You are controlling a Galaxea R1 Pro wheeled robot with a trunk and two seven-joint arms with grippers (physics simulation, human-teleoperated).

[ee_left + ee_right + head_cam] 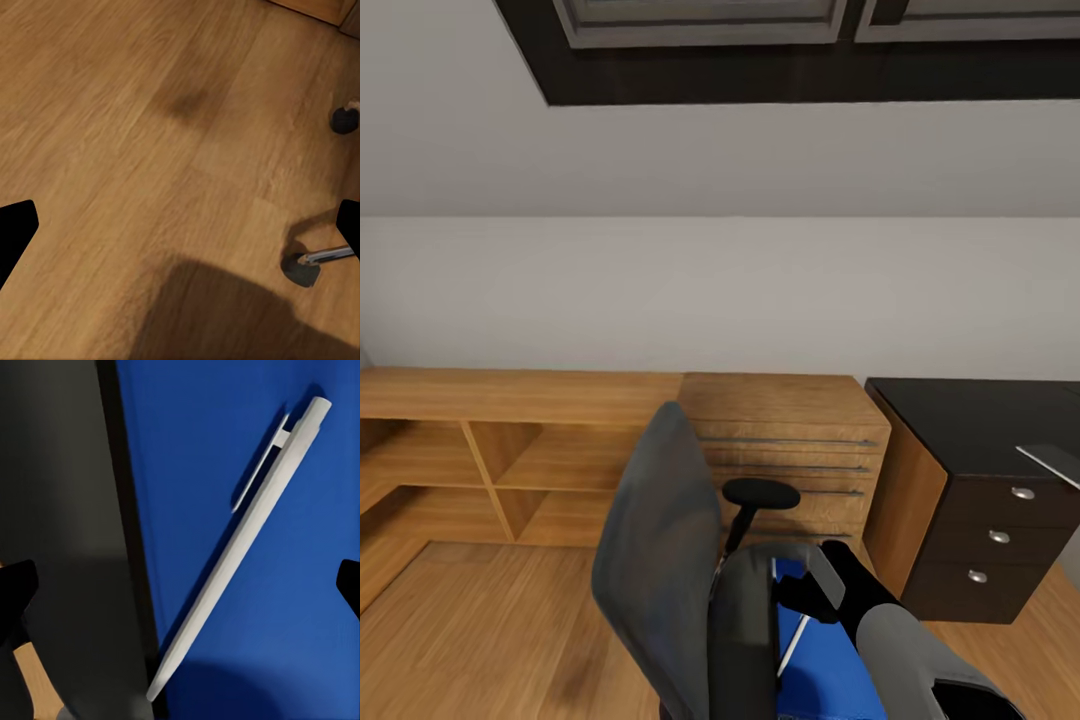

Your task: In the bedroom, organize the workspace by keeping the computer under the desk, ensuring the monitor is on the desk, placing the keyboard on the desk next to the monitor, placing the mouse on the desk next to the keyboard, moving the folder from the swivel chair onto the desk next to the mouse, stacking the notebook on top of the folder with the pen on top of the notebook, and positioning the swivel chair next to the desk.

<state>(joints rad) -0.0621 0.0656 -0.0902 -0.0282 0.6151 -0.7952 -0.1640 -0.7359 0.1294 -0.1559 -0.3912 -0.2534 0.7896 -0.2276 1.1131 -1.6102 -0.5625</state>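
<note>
While the right gripper (180,585) hangs with its two black fingertips (15,592) spread wide at opposite edges of the right wrist view, nothing sits between them.

Item, pen: slim whitish stick with a clip (247,536), lying flat and diagonal on the thin bright blue rectangular folder (247,472), directly below the right gripper, not touched by either fingertip. Its pointed tip reaches the folder's edge. No brand or lettering can be read on the barrel. It shows too in the head view (794,645).

Item, folder (830,680): resting on the seat of the grey office swivel chair with black armrests (660,560), partly covered by the right arm (900,640).

Item, left gripper (180,232): black fingertips wide apart, empty, over the light wooden plank floor (112,112). A black caster on a chrome leg of the chair base (301,268) lies just beside one fingertip; a second caster (344,120) stands further off.

Item, desk: black top over black drawers with round silver knobs (990,470), at the right of the head view, apart from the chair.

Item, low wooden shelving (510,450) and a wooden drawer chest (790,450): along the pale wall behind the chair.
</note>
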